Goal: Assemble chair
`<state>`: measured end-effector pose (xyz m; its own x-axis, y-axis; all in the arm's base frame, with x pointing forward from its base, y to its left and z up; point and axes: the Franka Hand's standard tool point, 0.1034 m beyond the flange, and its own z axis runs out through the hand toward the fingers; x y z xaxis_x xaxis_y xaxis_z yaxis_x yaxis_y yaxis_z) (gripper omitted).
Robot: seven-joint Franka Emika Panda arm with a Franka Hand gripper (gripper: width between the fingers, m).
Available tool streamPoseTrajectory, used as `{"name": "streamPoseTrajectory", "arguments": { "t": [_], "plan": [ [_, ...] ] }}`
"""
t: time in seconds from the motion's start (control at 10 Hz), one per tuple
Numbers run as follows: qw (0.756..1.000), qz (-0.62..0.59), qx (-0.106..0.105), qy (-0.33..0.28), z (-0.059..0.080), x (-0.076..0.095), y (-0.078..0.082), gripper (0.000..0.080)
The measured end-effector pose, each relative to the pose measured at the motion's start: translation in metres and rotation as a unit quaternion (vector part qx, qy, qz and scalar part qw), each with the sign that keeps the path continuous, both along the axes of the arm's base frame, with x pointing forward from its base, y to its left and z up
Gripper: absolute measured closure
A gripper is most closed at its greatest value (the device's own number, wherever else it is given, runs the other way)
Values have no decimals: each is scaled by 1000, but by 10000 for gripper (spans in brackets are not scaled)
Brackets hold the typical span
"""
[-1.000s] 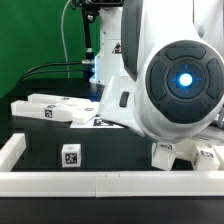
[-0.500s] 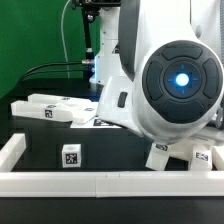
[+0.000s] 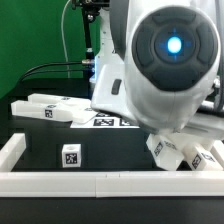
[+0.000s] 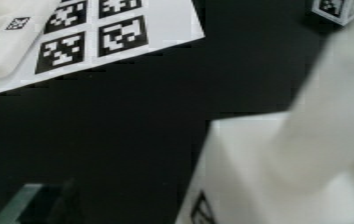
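Note:
The chair is in loose white blocky parts with tags. A few long parts (image 3: 45,108) lie at the back on the exterior view's left. A small tagged cube (image 3: 70,156) stands alone on the black table. More chair parts (image 3: 186,156) lie low on the exterior view's right, under the arm, which hides my gripper in that view. In the wrist view a big white chair part (image 4: 284,165) fills the near side, blurred. One dark finger (image 4: 32,205) stands off it with a black gap between. My gripper (image 4: 183,215) looks open and grips nothing.
The marker board (image 3: 106,122) lies flat behind the arm and also shows in the wrist view as the marker board (image 4: 89,35). A long white border rail (image 3: 100,183) runs along the front and up the left side. A green backdrop stands behind.
The arm's bulky joint has risen and swung toward the exterior view's left. The white parts beneath it now show more and sit tilted. The other parts have not moved.

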<state>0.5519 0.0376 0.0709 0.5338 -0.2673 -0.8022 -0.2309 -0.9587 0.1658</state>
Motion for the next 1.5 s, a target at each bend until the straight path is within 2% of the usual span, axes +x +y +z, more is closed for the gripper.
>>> {"name": "streamPoseTrajectory", "arguments": {
  "t": [0.3, 0.6, 0.7, 0.8, 1.1, 1.2, 1.3, 1.4, 1.5],
  "plan": [
    [1000, -1, 4, -31, 7, 12, -3, 151],
    [998, -13, -4, -54, -23, -1, -10, 151],
    [998, -16, -6, -62, -26, -1, -12, 151],
    [998, -16, -6, -66, -24, 0, -11, 151],
    [998, -13, 0, -57, 7, 12, -14, 151],
    [996, -5, -5, -91, 17, 24, -17, 151],
    [991, 8, -6, -136, 31, 29, -18, 151],
    [986, 14, -7, -168, 45, 17, -21, 151],
    [981, 20, 3, -193, 53, 8, -26, 151]
  ]
}}
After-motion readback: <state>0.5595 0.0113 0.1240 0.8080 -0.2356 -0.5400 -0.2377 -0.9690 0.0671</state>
